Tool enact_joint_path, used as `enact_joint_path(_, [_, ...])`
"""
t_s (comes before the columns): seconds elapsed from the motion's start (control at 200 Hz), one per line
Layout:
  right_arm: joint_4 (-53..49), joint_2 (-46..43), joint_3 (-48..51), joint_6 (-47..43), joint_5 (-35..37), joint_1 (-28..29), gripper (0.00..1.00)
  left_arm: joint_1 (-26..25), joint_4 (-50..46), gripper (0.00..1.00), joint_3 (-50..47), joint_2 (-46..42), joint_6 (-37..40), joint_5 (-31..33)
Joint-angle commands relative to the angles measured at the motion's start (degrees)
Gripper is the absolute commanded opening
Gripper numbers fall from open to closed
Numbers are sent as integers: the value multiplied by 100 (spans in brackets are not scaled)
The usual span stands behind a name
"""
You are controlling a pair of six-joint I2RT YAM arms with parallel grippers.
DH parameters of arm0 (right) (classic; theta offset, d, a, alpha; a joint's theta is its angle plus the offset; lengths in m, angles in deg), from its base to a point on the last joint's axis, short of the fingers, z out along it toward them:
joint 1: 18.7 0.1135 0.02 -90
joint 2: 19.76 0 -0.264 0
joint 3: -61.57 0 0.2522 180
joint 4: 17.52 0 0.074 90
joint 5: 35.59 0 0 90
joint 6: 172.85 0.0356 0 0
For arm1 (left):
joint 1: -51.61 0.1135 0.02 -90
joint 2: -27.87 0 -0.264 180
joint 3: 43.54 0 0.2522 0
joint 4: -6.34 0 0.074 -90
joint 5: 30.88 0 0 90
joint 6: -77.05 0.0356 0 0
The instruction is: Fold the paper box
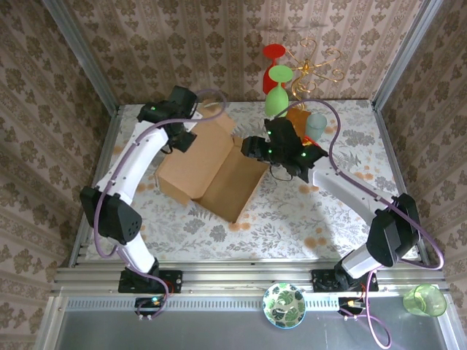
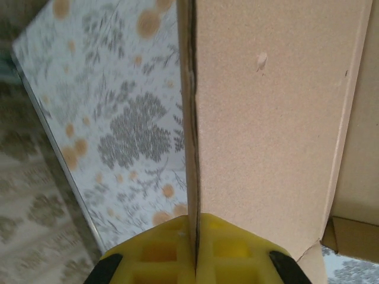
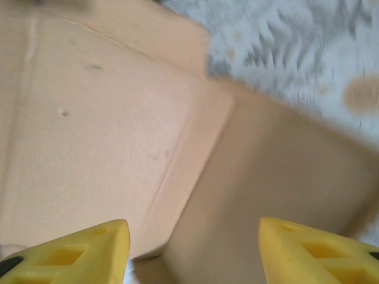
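The paper box (image 1: 211,169), plain brown cardboard, lies partly folded at the table's middle, one panel raised and a wide flap spread toward the front right. My left gripper (image 1: 182,138) is at its far left edge. In the left wrist view the yellow fingers (image 2: 225,251) are shut on the thin edge of an upright cardboard panel (image 2: 266,118). My right gripper (image 1: 252,148) hovers over the box's far right corner. Seen from the right wrist it (image 3: 192,254) stands open above a crease in the box (image 3: 118,148), with nothing between the fingers.
Green and red goblets (image 1: 276,98) and a gold wire stand (image 1: 315,64) crowd the back edge. An orange-brown packet (image 1: 298,119) and a pale cup (image 1: 317,125) sit behind the right gripper. A patterned plate (image 1: 284,305) and a green cup (image 1: 425,300) rest on the front rail.
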Motion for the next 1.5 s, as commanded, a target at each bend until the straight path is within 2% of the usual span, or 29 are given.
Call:
enact_joint_path(0.0, [2036, -134, 368, -2913, -674, -408, 62, -183, 116, 0, 75, 79, 1428, 288])
enact_joint_path(0.105, [2496, 169, 228, -3455, -1574, -1006, 65, -291, 458, 0, -62, -127, 1937, 138])
enact_joint_path(0.21, [1926, 600, -342, -4125, -1966, -1228, 68, -387, 826, 0, -294, -318, 2372, 64])
enact_joint_path(0.33, [1493, 1039, -792, -4330, -2755, -1305, 68, -445, 1060, 0, -457, -357, 2644, -22])
enact_joint_path(0.405, [1303, 1244, -994, -4495, -2658, -1243, 69, -444, 1056, 0, -446, -320, 2661, -57])
enact_joint_path(0.47, [1335, 1418, -1089, -4490, -2830, -1243, 69, -440, 1127, 0, -486, -310, 2687, -79])
enact_joint_path(0.555, [905, 1688, -1401, -4671, -3056, -1185, 69, -438, 1169, 0, -480, -277, 2707, -97])
enact_joint_path(0.84, [900, 2047, -1488, -4633, -2622, -1011, 63, -436, 1292, 0, -500, -258, 2724, -178])
enact_joint_path(1.05, [1021, 2202, -1591, -4531, -2468, -947, 49, -420, 1356, 0, -569, -306, 2704, -249])
enact_joint_path(1.15, [1120, 2185, -1518, -4444, -2470, -928, 31, -403, 1480, 0, -637, -394, 2628, -293])
enact_joint_path(1.18, [1131, 2172, -1490, -4448, -2463, -908, 23, -379, 1499, 9, -641, -408, 2558, -299])
enact_joint_path(1.23, [1179, 2095, -1393, -4480, -2409, -897, 11, -330, 1569, 30, -613, -469, 2347, -329])
enact_joint_path(1.285, [1381, 1958, -1171, -4511, -2301, -877, 0, -191, 1655, 44, -542, -562, 1891, -496])
enact_joint_path(1.34, [1725, 1776, -842, -4541, -2155, -883, 0, 89, 1603, 55, -345, -644, 1001, -847])
enact_joint_path(1.37, [1885, 1684, -664, -4586, -2092, -885, 0, 504, 1504, 61, -194, -669, 354, -905])
enact_joint_path(1.41, [2005, 1585, -492, -4661, -2043, -881, 0, 999, 1215, 69, 23, -676, -890, -1052])
enact_joint_path(1.495, [2055, 1438, -286, -4776, -2045, -903, 0, 2406, 650, 71, 41, -671, -2950, -2611])
